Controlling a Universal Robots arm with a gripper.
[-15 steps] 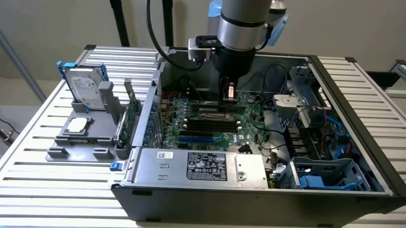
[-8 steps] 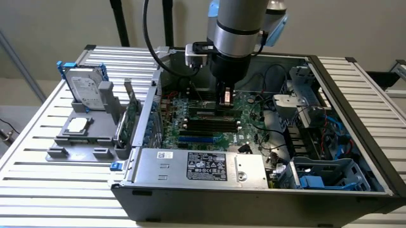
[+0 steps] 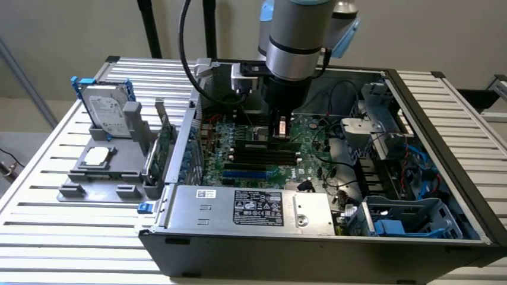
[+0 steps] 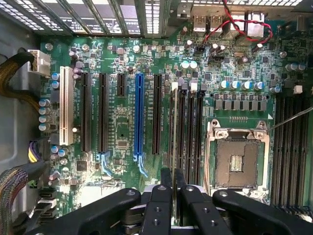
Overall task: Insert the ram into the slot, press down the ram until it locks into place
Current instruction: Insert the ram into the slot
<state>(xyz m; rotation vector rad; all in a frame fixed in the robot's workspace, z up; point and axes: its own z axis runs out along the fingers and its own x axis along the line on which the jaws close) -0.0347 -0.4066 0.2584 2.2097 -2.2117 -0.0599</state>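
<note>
My gripper [image 3: 279, 132] reaches down into the open computer case and is shut on the ram [image 4: 174, 127]. In the wrist view the ram shows edge-on as a thin pale line between the two black fingers [image 4: 160, 200]. It stands on edge, lined up along the outermost slot [image 4: 182, 132] of a bank of black memory slots [image 3: 262, 155] beside the processor socket. Whether its lower edge is seated in the slot or just above it cannot be told. The neighbouring slots are bare.
A blue socket [image 4: 139, 117], a white socket [image 4: 63, 105] and the open processor socket [image 4: 238, 161] lie on the motherboard. Red and black wires [image 4: 234, 24] cross the back. Outside the case, an upright green expansion card [image 3: 164, 148] and a hard drive [image 3: 107, 116] stand on a grey fixture.
</note>
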